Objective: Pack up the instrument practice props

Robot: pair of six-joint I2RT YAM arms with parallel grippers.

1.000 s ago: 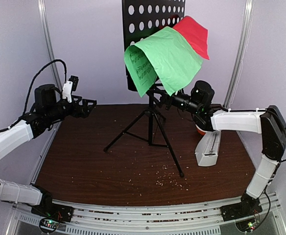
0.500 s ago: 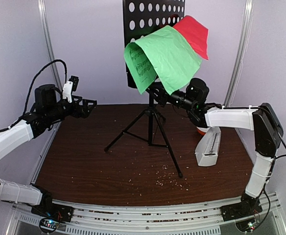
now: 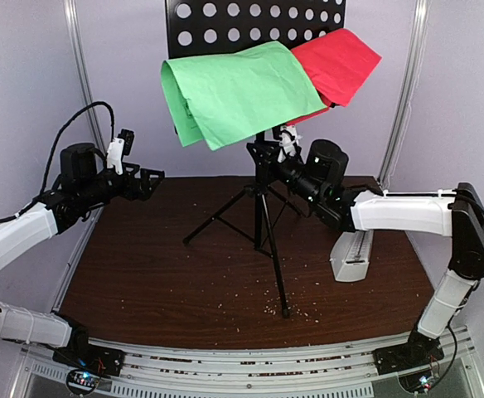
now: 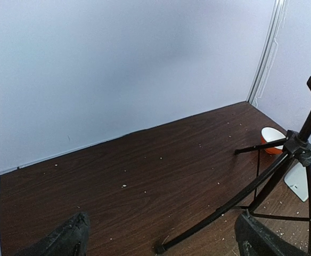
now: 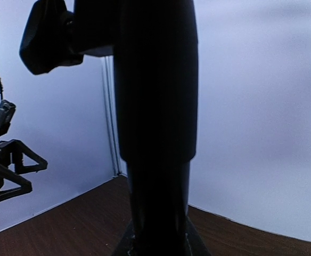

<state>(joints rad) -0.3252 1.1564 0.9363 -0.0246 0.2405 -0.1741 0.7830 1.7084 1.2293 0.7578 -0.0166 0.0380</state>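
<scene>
With the right gripper (image 3: 282, 157) clamped on the black perforated tripod music stand (image 3: 261, 207) at table centre and the left gripper (image 3: 152, 181) gaping at 9 o'clock, lift upright so the green and red paper sheets (image 3: 234, 93) cannot slide.

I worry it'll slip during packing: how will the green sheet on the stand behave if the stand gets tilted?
Probably floppy: the green sheet droops in a loose fold over the music stand. Likely light and apt to slide off, as no clip is visible.

Pale walls (image 3: 26, 66) and metal corner posts (image 3: 404, 87) enclose a crumb-strewn dark wood table (image 3: 142, 274).
</scene>
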